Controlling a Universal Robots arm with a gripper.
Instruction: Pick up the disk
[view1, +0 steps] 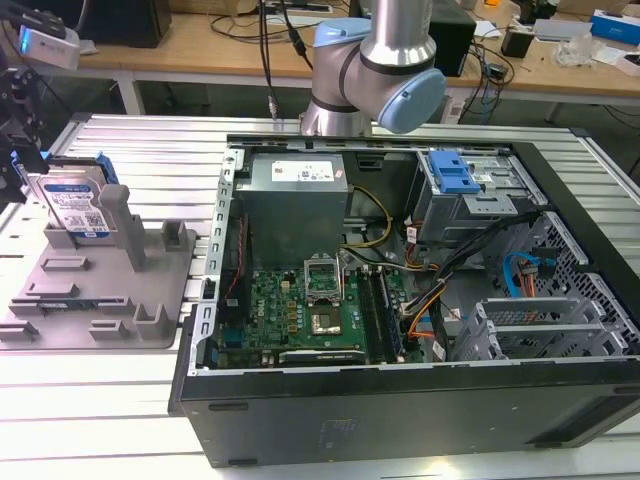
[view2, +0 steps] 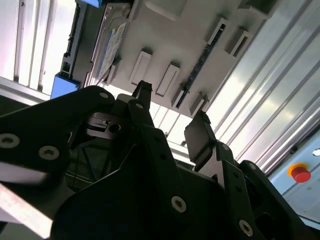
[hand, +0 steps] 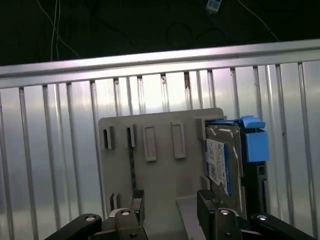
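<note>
Disk (view1: 75, 205) upright in tray (view1: 120, 290), pincer (hand: 171, 200) spread, empty

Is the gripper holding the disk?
No, the disk stands on edge in the tray, outside the open gripper.

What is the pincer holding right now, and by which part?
Nothing. The pincer is open, with an empty gap between its fingers. The disk stands on edge in the grey tray, outside that gap.
</note>
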